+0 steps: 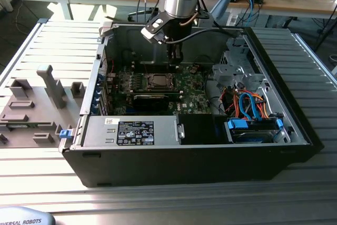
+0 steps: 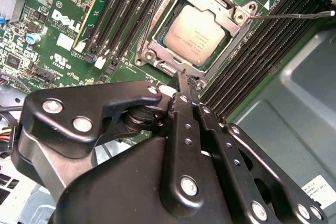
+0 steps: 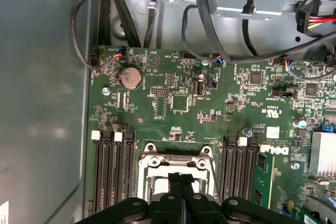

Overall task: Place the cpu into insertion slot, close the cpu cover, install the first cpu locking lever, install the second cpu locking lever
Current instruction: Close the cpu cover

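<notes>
- The jaws are pressed together, and I see nothing between them. Their tip sits right at the edge of the cpu cover (image 2: 231, 22).
- The cpu (image 2: 195, 31) lies flat in the insertion slot (image 2: 166, 39). The cover lies down over its rim. Those two steps look done.
- One thin locking lever (image 2: 294, 15) sticks out free, so the locking looks not yet done.
- All this is inside the open computer case (image 1: 158, 156) on the worktop (image 1: 52, 51).

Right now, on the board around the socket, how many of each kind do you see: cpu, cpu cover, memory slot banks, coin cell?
cpu: 1
cpu cover: 1
memory slot banks: 2
coin cell: 1
Total: 5
</notes>
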### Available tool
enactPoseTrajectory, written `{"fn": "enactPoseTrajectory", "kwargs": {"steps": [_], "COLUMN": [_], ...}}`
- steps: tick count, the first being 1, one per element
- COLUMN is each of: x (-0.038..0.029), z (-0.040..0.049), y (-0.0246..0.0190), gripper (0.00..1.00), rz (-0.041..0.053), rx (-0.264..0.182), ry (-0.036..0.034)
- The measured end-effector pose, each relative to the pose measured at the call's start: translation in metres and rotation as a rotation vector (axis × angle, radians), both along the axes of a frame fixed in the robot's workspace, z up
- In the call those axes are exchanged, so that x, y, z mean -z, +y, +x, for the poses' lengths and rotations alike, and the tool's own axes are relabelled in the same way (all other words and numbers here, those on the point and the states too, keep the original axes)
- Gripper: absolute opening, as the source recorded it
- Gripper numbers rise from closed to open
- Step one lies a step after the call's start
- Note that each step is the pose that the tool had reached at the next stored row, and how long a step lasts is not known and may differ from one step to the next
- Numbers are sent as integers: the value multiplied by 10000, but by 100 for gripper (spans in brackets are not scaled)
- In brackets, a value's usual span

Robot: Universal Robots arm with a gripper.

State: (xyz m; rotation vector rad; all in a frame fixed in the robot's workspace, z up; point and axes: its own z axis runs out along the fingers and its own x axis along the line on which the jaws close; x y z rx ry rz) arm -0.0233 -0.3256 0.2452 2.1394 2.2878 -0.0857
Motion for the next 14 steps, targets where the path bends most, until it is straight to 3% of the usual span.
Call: {"fn": "enactPoseTrajectory", "kwargs": {"steps": [14], "x": [92], "z": [-48], "y": [0], "gripper": [11], "rz": [-1], "rx": [0], "ry": [1]}}
